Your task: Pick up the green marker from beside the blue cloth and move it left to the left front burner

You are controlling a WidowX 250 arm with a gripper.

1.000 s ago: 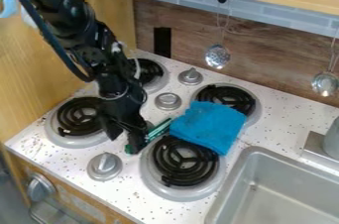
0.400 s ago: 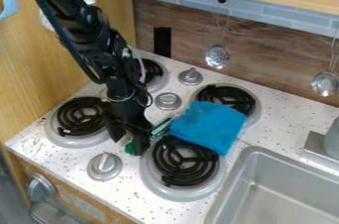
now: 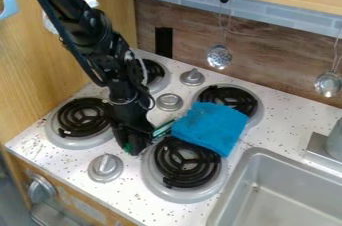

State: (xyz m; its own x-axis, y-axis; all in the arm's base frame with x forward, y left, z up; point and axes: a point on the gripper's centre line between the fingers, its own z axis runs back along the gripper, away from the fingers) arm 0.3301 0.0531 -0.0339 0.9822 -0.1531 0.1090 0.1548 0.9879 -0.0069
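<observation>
Jutting from behind the end effector [image 3: 132, 146] is a green object [image 3: 162, 128].

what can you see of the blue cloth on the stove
The blue cloth is plain and bright, soft-looking like towelling, folded into a rough, slightly rumpled rectangle. It lies flat and slanted between the two right-hand burners, draped over part of the front burner and part of the back burner. A green object beside the gripper reaches its left edge; whether they touch is unclear.
</observation>
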